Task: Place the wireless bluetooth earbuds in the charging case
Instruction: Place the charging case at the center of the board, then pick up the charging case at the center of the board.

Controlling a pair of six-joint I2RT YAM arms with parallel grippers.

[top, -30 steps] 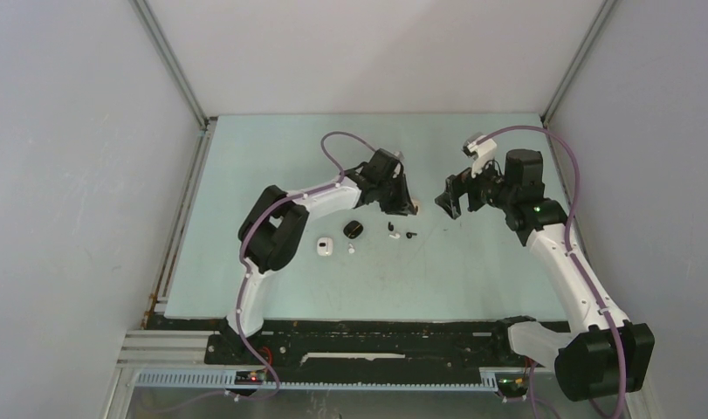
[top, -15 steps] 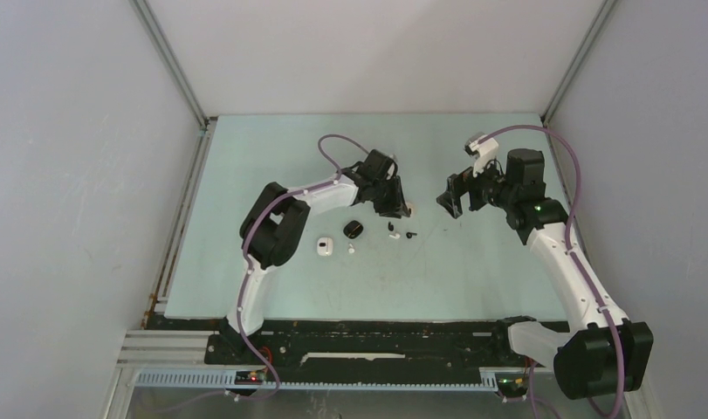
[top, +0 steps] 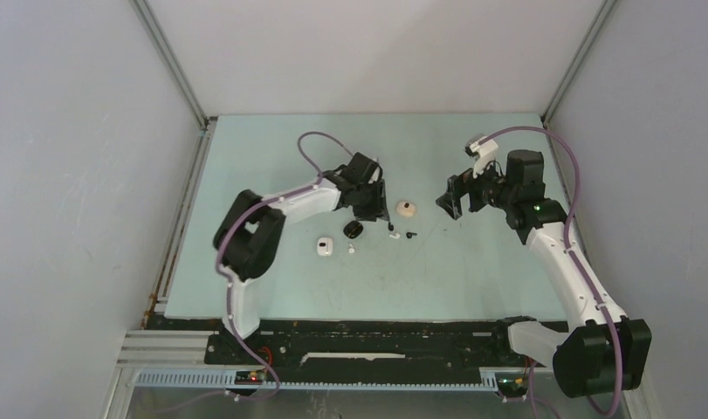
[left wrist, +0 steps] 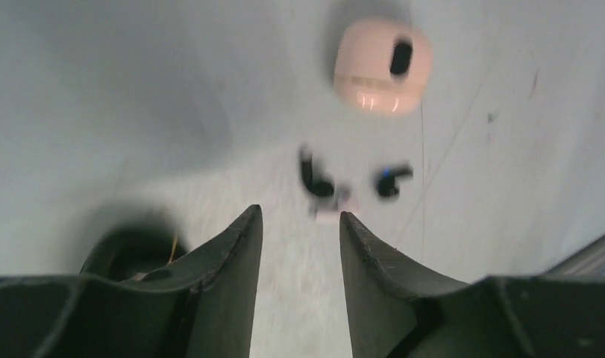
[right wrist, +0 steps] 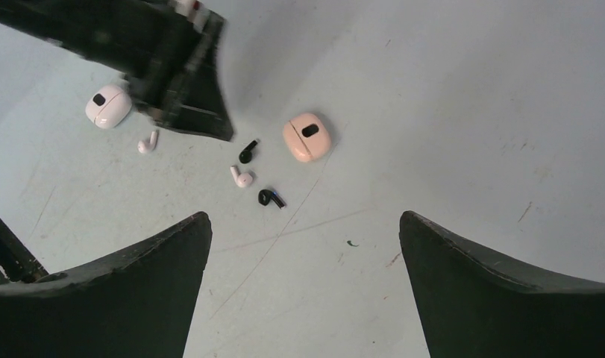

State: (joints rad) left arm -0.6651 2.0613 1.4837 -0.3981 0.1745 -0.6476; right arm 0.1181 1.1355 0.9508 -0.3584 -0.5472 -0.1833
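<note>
A closed beige case [top: 406,208] lies mid-table, also in the left wrist view [left wrist: 381,66] and the right wrist view [right wrist: 307,136]. Near it lie two black earbuds [right wrist: 248,151] [right wrist: 270,198] and a pale earbud [right wrist: 242,177]. A white earbud [right wrist: 147,142] lies beside the closed white case [right wrist: 108,106]. A black case [top: 354,230] sits below my left gripper. My left gripper [top: 380,211] [left wrist: 298,216] is open and empty, low, just left of the beige case. My right gripper [top: 449,199] [right wrist: 303,218] is wide open and empty, held above the table to the right of the beige case.
The black case [left wrist: 131,250] shows partly behind my left finger in the left wrist view. The left arm's purple cable [top: 311,153] loops over the table. White walls close in the pale green table [top: 271,148] on three sides.
My left gripper has moved left off the beige case, which now lies uncovered on the table. The right arm has barely moved.
</note>
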